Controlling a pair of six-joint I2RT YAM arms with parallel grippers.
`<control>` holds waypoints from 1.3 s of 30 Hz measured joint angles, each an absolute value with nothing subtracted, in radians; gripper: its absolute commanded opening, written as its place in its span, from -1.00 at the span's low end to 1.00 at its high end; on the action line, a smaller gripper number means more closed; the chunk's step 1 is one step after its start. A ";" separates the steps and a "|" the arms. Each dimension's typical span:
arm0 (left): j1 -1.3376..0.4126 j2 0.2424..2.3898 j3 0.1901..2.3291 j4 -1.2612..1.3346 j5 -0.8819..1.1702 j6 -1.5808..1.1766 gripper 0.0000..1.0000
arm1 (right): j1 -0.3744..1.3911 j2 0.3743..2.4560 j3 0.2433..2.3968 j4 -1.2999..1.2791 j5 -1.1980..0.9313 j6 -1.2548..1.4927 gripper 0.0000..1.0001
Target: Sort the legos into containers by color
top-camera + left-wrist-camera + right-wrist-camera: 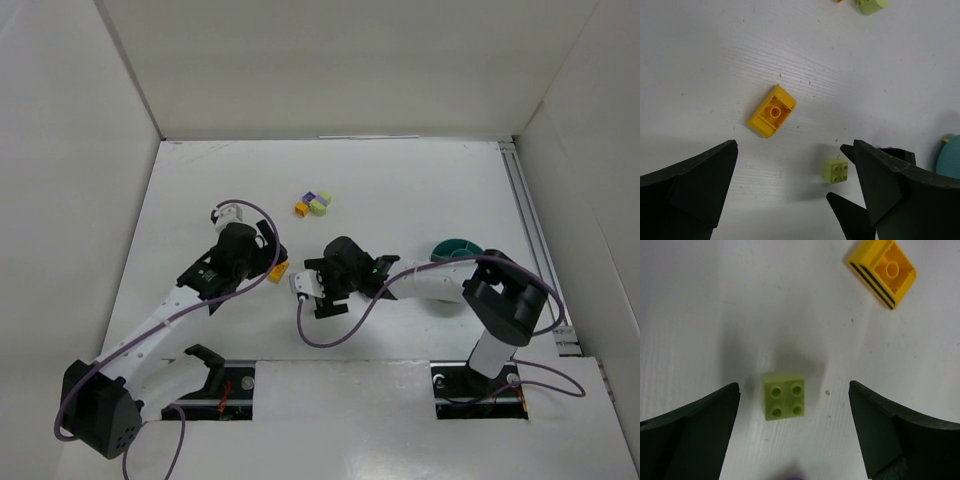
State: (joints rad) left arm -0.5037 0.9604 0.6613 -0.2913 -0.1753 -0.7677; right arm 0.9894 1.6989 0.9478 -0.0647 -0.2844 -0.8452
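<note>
Between R jaws: 1 green brick (784, 396), 1 yellow brick (882, 271) nr; both jaws open.

Yellow brick (771, 111) lies upside down on the desk (400, 190), hollow underside and centre tube up, black stripes on one side. Pale green 2x2 brick (784, 396) sits studs up, near it, not touching. Further back is a tight cluster: orange piece (301, 208), purple piece (309, 198), pale green pieces (320, 205). Teal bowl (455, 247) is at the right, partly hidden.
</note>
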 measured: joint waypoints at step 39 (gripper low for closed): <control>-0.504 0.975 0.661 -0.265 -0.188 -0.748 0.98 | 0.831 1.792 0.952 -0.012 -0.525 -0.841 -0.26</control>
State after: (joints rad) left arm -0.5037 0.9749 0.6613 -0.2646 -0.1883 -0.7483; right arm 0.8310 1.7924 0.9520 -0.0116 -0.5247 -0.8413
